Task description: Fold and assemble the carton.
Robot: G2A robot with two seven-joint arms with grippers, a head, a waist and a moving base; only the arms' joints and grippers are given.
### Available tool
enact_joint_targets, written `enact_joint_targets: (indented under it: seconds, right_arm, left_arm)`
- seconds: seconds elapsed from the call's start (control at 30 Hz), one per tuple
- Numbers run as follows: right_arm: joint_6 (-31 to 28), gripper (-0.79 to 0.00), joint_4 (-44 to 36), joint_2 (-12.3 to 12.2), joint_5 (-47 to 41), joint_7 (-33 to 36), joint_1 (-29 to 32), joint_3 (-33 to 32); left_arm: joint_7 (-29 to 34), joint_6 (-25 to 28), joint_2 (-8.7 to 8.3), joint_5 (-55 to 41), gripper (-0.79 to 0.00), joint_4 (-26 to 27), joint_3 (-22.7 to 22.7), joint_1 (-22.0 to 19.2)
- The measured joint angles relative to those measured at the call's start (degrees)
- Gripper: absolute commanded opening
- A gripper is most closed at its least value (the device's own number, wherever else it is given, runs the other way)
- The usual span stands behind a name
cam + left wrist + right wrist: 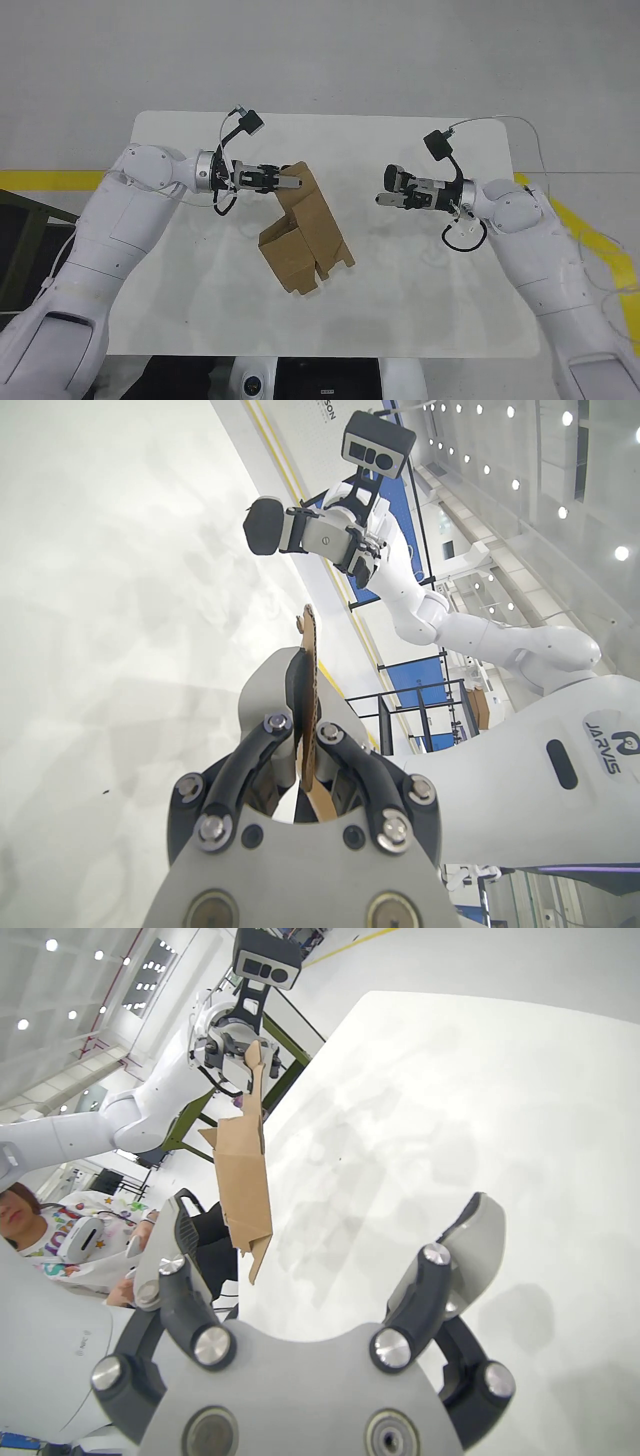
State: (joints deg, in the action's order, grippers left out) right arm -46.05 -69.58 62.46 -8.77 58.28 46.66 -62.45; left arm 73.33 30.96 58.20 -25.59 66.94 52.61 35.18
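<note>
– Now, state the hold on the carton.

– Left gripper [305, 680] is clamped on one cardboard flap. Its fingers [262, 695] pinch the corrugated edge from both sides. The carton [305, 235] hangs from that flap, partly opened, and its body slants down over the white table [430, 300] toward the robot's side. It cannot be told whether the lowest corner touches the tabletop.

– And the other arm?

– Right gripper [384, 188] hovers above the table, well apart from the carton. Its jaws are spread with nothing between them, and it points toward the carton.

– Handling properties?

– Judged from the views, the carton is light corrugated board. The panels are stiff across the flat, but the score lines act as hinges, so the body will likely swing and skew when carried by one flap. The surface looks dry and matte, so slip is unlikely under a firm pinch. Excess force would probably crease or tear a flap at its root.

– Recommended second hold?

– Take a panel edge on the side opposite the left gripper, close to a score line, with the pads flat on both faces. Avoid the loose bottom flaps [260, 1248], which will probably fold away instead of carrying load. With two opposed holds, the sleeve can be squared before the flaps are folded in.
</note>
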Motion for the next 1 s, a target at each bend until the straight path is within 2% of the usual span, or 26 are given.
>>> enact_joint_targets:
  seconds: [0.23, 0.53, 1.0]
  right_arm:
    - [3.3, 0.000, 0.7, 1.0, -7.6, 3.2, -3.7, 7.7]
    - [3.0, 0.000, 4.1, 1.6, -12.5, 2.9, -6.7, 12.3]
    - [1.8, 0.000, 5.5, 1.5, -12.5, 1.5, -7.5, 12.3]
  left_arm:
    - [-0.1, 0.1, 0.90, -1.9, -0.785, -0.3, -3.1, -1.5]
    - [-0.3, 0.3, 1.55, -3.8, -0.785, -2.6, -4.8, -3.9]
    - [-0.2, 0.2, 1.57, -5.8, -0.785, -3.1, -6.3, -4.5]
